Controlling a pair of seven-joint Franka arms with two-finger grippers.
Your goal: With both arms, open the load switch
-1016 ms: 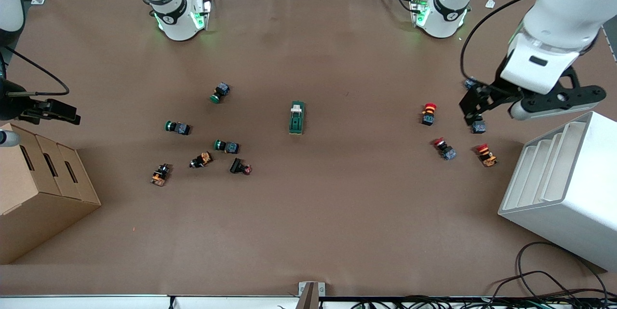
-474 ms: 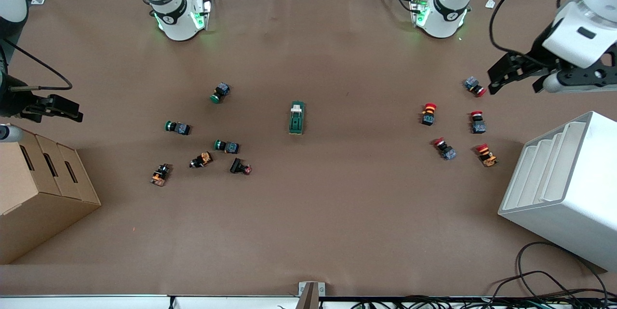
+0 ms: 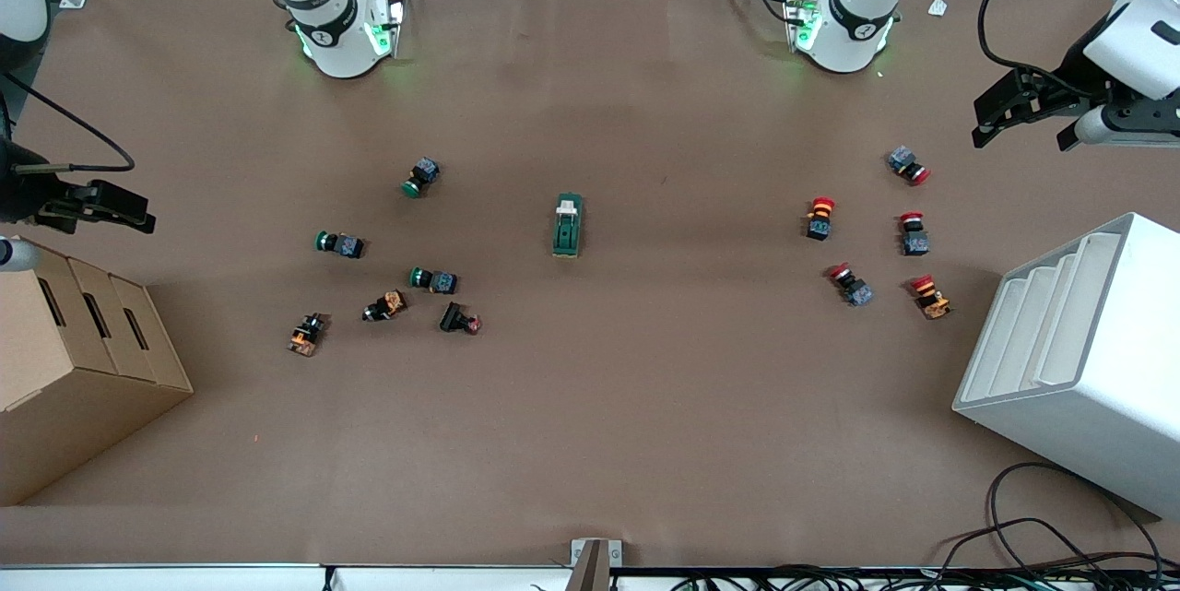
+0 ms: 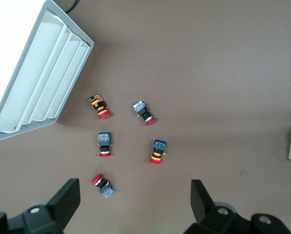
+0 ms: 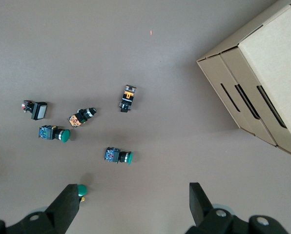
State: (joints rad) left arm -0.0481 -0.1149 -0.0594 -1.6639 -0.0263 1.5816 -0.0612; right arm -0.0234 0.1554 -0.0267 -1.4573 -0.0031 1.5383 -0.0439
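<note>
From the front view the load switch (image 3: 568, 225) sits mid-table, well apart from both empty grippers; it looks small, light and rigid, so I'd pin the green body and flip the cream lever. In the left wrist view the left gripper (image 4: 135, 207) has its jaws wide open over the red-capped buttons (image 4: 154, 151). In the right wrist view the right gripper (image 5: 133, 207) is the same, jaws spread, over the green-capped ones (image 5: 118, 156).

Under the left end effector (image 4: 135, 207), five red-capped buttons (image 3: 867, 236) lay scattered on the brown worktop (image 3: 645, 407), a white tray rack (image 3: 1079, 360) beside them. Under the right end effector (image 5: 133, 207), green-capped buttons (image 3: 387, 241) lay near a cardboard box (image 3: 74, 370).
</note>
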